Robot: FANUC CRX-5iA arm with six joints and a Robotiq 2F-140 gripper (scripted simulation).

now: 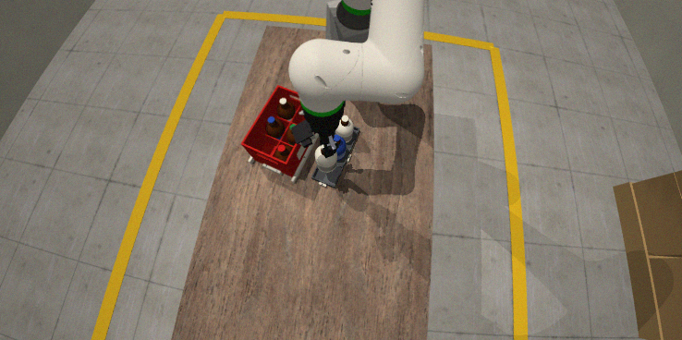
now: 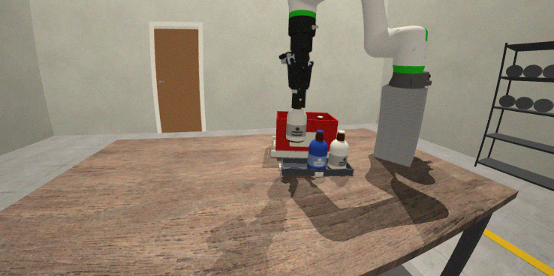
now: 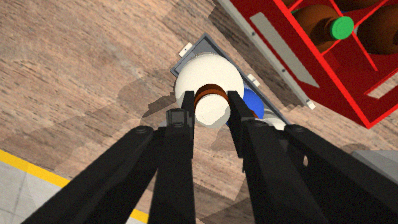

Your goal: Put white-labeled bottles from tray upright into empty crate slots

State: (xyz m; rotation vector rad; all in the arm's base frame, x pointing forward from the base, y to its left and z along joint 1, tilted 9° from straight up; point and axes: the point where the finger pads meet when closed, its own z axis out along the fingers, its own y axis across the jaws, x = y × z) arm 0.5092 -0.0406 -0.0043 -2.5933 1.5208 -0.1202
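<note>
My gripper points down, shut on the neck of a white-labeled bottle. The bottle hangs upright above the left end of the grey tray, its base clear of it. A blue bottle stands mid-tray. A second white-labeled bottle stands at the tray's other end. The red crate stands upright beside the tray. At least one crate slot looks empty in the wrist view.
In the crate stand brown bottles with a white cap, a blue cap, a red cap and a green cap. The arm hides part of the crate in the top view. A narrow strip of table separates crate and tray.
</note>
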